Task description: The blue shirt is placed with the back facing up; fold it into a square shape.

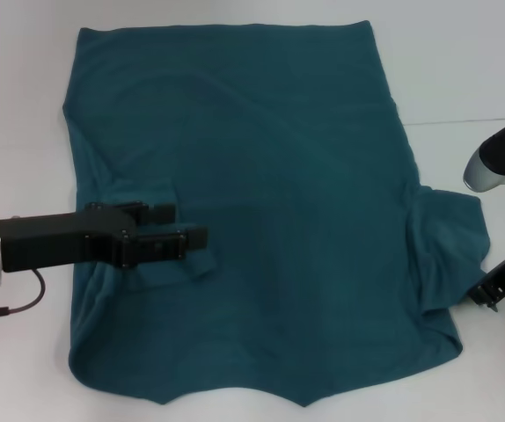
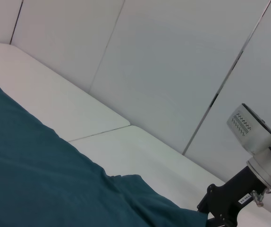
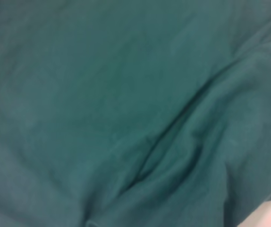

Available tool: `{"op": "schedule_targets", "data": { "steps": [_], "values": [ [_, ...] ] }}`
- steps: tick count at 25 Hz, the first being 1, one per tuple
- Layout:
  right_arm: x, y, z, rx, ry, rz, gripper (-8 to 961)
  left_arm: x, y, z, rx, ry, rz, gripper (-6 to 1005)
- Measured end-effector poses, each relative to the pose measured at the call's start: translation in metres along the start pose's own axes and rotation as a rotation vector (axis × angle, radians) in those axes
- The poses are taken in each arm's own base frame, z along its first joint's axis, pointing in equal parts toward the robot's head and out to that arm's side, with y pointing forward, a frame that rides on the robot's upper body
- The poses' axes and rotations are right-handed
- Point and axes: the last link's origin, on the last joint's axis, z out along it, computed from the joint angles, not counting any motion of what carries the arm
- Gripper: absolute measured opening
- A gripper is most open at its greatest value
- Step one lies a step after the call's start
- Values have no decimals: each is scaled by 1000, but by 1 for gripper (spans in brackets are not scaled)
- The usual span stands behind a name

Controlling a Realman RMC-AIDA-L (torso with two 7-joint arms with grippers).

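Lying flat on the white table [image 1: 464,53], plain back up: blue shirt [image 1: 261,202], filling most of the work area, hem toward the far edge, collar toward the robot. Reaching in from the left over the shirt's left side: left gripper [image 1: 201,230], fingers [image 1: 173,243] extended sideways above a left sleeve that appears already turned inward onto the body, with a small flap of cloth just beside the fingertips. Showing a wide gap between the two fingers, apparently parted; holding nothing that can be confirmed. Waiting at the right edge of the table, just beside the right sleeve [image 1: 450,242]: right gripper [image 1: 501,286], only partly in frame, finger state impossible to tell. Showing only wrinkled teal cloth at close range in the right wrist view. Standing at an early stage by judgement: one sleeve apparently folded in, right sleeve still spread outward, long body not yet doubled over. Remaining: tucking in the right sleeve, then folding the length down toward a square.
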Motion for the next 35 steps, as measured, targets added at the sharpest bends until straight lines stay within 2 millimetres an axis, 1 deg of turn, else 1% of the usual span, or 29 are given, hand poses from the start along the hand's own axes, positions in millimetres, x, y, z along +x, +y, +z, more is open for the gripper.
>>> {"op": "schedule_targets", "data": {
  "steps": [6, 9, 12, 15, 18, 20, 25, 29, 30, 31, 35],
  "values": [
    [2, -4, -3, 17, -8, 10, 187, -1, 1, -1, -4, 0, -6, 795],
    [2, -13, -14, 81, -35, 17, 7, -2, 1, -1, -4, 3, -10, 795],
    [-5, -18, -31, 139, -92, 0, 8, -2, 1, -1, -6, 4, -15, 795],
    [-17, -15, -47, 179, -144, -47, 8, -2, 1, -1, -6, 4, -18, 795],
    [-30, -3, -56, 205, -172, -136, 9, -2, 1, -1, -6, 4, -20, 795],
    [-39, 9, -59, 214, -184, -212, 10, -3, 1, -2, -6, 4, -24, 795],
    [-60, 46, -65, 237, -221, -444, 11, -7, 1, -2, -7, 6, -40, 795],
    [-72, 70, -67, 242, -229, -606, 12, -8, 0, -3, -5, 7, -48, 796],
    [-76, 78, -67, 241, -227, -665, 12, -10, 0, -4, -4, 8, -56, 796],
    [-76, 78, -67, 241, -227, -665, 12, -11, 0, -4, -3, 8, -61, 796],
    [-80, 90, -66, 225, -190, -746, 13, -14, 0, -6, 2, 9, -71, 796]
  ]
}}
